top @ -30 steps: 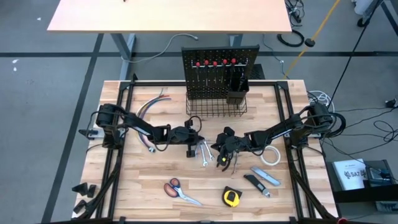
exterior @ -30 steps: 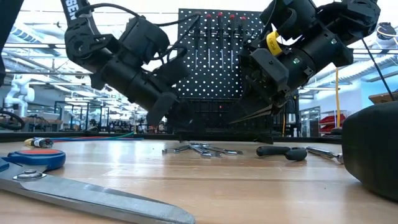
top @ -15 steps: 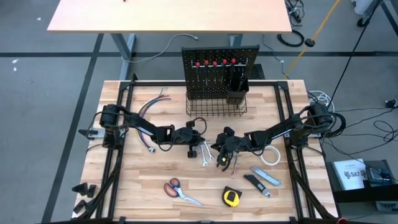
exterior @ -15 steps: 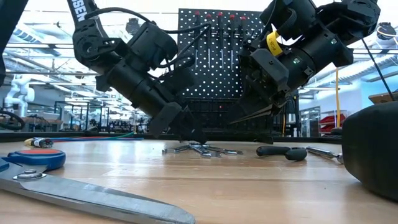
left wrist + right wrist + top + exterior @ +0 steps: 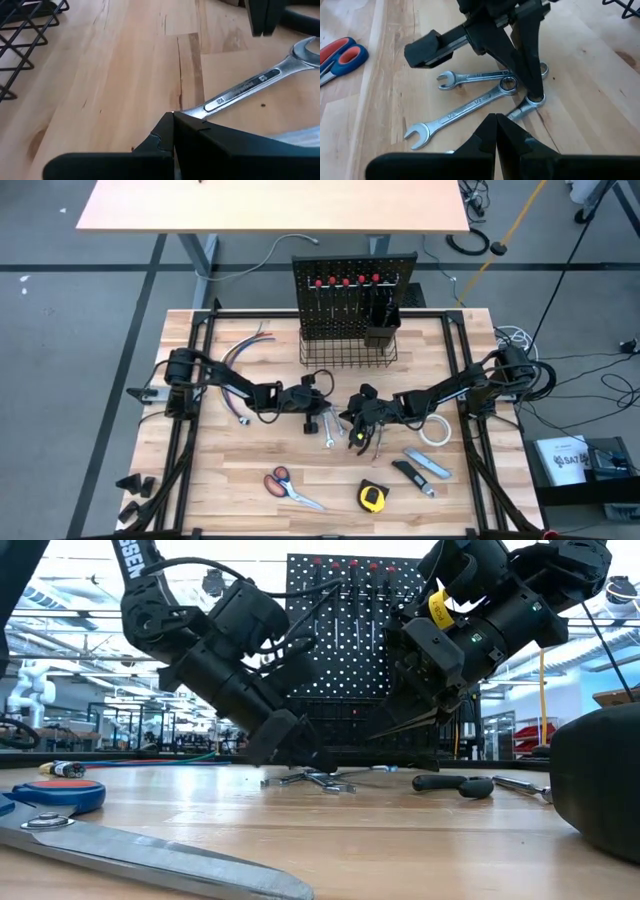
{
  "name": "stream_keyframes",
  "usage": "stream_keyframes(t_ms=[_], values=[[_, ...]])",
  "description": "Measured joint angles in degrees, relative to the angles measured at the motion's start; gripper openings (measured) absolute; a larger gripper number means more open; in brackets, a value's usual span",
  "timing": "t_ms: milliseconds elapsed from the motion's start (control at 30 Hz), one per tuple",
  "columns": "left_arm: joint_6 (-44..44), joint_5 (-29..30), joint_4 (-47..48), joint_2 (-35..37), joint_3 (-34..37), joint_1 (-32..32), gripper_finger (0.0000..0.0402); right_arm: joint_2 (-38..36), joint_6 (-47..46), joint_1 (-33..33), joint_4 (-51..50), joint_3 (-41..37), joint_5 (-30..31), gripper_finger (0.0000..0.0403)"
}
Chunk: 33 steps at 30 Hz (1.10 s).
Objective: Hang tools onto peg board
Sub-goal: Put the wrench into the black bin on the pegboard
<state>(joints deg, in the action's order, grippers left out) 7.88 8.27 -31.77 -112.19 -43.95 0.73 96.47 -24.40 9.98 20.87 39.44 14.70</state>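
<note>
Grey floor; wooden desk behind.

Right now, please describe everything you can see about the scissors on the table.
The scissors have blue handles with orange inside the loops, and long silver blades that look like metal. They lie flat and closed on the wooden table near its front edge, handles toward the left side, blades pointing toward the yellow tape measure. Nothing touches them; both arms work farther back.
</note>
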Motion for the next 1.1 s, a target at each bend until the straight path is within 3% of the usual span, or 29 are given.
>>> stream_keyframes(t_ms=[200, 300, 533, 767, 1100], values=[[0.00, -1.44, 3.10, -0.87, -2.21, -0.07, 0.0001, -0.02, 0.82, 0.00, -0.77, 0.00, -0.23, 0.0000], [0.02, -1.75, 4.48, -0.93, -2.51, -0.07, 0.0001, -0.02, 7.05, 0.13, -4.63, 0.02, -2.71, 0.0003], [0.02, -2.06, 4.53, -1.00, -2.42, -0.07, 0.0001, -0.02, 19.57, 1.40, -11.59, 0.02, -0.91, 0.0031], [0.00, -2.45, 4.52, -1.06, -2.38, -0.07, 0.0001, -0.02, 32.30, 3.82, -12.60, 0.02, -1.26, 0.0079], [-0.03, -3.69, 4.52, -1.09, -2.29, -0.04, 0.0001, -0.02, 34.97, 5.57, -11.95, -0.31, 1.50, 0.0166]])
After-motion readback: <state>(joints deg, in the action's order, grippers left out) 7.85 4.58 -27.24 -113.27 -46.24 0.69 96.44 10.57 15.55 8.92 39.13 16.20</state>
